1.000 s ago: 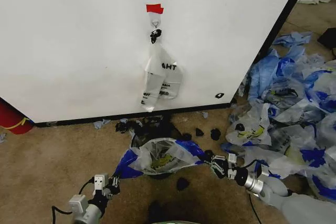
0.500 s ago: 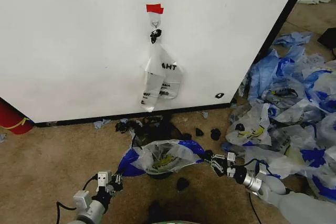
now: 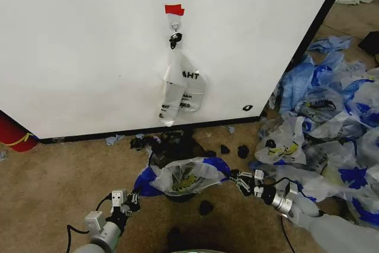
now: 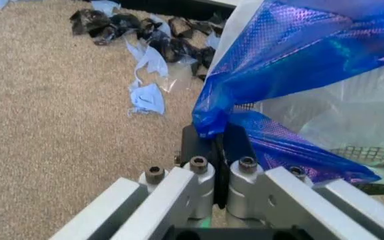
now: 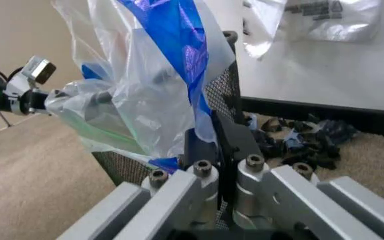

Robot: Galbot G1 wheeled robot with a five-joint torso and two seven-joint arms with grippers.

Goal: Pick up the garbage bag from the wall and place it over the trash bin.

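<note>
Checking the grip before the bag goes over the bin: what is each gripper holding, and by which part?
Both hold the garbage bag: left gripper shut on a blue handle, right gripper shut on the opposite blue handle.

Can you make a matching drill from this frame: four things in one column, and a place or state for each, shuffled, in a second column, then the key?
Things
1. garbage bag
2. left claw
3. narrower white bag
4. trash bin

Places or states
A. hangs from the hook on the wall, under the red tape
B. stands on the carpet before the wall, mesh side showing beside the plastic
C. stretched open between both claws, over the bin
D. shut on a blue corner of the bag

Pairs: 1-C, 2-D, 3-A, 4-B

The right claw is shut on the bag's opposite edge.
</note>
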